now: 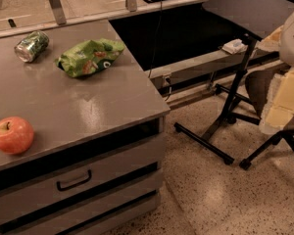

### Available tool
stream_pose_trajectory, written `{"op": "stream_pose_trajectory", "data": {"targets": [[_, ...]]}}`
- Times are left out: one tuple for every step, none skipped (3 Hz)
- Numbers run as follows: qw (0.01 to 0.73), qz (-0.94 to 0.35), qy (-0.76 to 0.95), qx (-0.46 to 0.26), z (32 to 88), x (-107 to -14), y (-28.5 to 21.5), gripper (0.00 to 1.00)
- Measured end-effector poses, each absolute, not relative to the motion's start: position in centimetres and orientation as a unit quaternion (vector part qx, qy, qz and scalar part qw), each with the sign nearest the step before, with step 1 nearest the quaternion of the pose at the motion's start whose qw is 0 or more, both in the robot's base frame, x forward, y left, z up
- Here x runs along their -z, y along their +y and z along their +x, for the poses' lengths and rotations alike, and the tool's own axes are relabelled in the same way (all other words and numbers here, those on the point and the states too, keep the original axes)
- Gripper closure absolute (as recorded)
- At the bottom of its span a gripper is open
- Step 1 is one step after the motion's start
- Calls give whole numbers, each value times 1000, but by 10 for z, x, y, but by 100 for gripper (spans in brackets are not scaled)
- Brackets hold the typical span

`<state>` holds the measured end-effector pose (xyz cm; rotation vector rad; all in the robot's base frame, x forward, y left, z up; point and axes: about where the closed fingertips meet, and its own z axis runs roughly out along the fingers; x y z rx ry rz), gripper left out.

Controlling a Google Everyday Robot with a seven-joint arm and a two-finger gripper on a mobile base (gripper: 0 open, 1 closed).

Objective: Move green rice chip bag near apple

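Observation:
The green rice chip bag (90,57) lies crinkled on the grey counter (88,111), toward its far right side. The apple (12,135), red-orange with a short stem, sits at the counter's near left edge, well apart from the bag. My gripper is in view, open. A pale white and yellow shape (284,89) at the right edge, close to the camera, is part of it, and its fingers show.
A small green drink can (31,46) lies on its side left of the bag. The counter has drawers with a handle (74,180) below. A black folding table stand (225,116) and a chair base (272,148) stand on the speckled floor at right.

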<state>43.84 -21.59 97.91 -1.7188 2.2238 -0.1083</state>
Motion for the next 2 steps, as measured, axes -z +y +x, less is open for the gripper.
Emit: {"op": "stream_pose_trajectory", "data": {"targets": [[164, -603, 780, 38, 438, -979, -216, 0], [185, -617, 764, 48, 457, -987, -213, 0]]}}
